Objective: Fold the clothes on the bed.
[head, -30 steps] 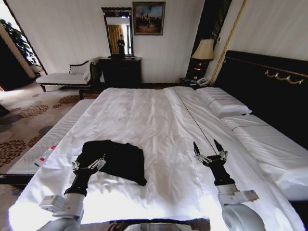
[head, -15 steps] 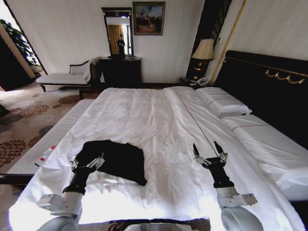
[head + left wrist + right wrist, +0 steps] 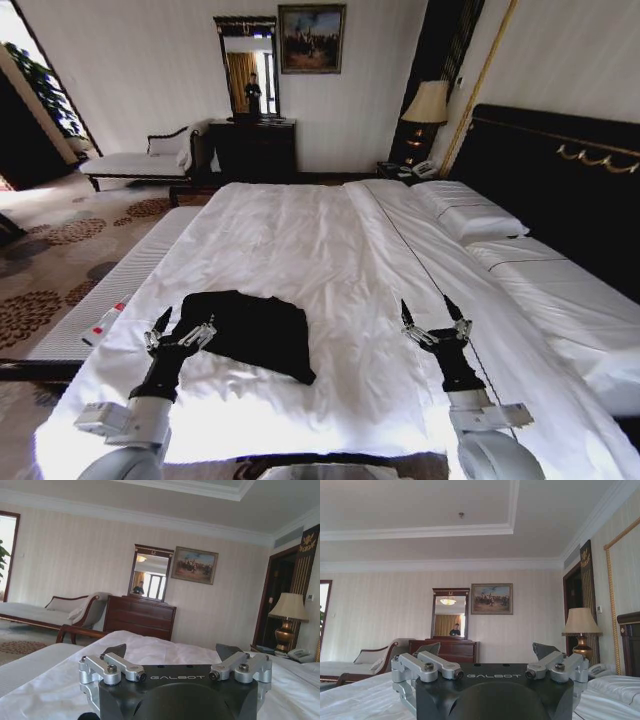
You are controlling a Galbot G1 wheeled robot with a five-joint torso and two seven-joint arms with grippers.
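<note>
1. The black T-shirt (image 3: 250, 332) lies on the white bed (image 3: 300, 240), gathered into a compact, roughly rectangular bundle with no sleeves or lettering showing. I judge that at least one fold is already made.
2. Its outline is uneven: one corner trails to a point on the side toward the right claw, so the fold looks rough rather than squared.
3. The left claw (image 3: 180, 330) hangs at the near edge of the shirt, fingers spread and holding nothing; whether the fingertips touch the cloth I cannot tell. The shirt lies just ahead of it and to its inner side.
4. The right claw (image 3: 432, 320) hovers over bare sheet, also spread and empty; the shirt sits well apart from it, off to its inner side.
5. What seems left: perhaps one more fold or tidying the stray corner.
</note>
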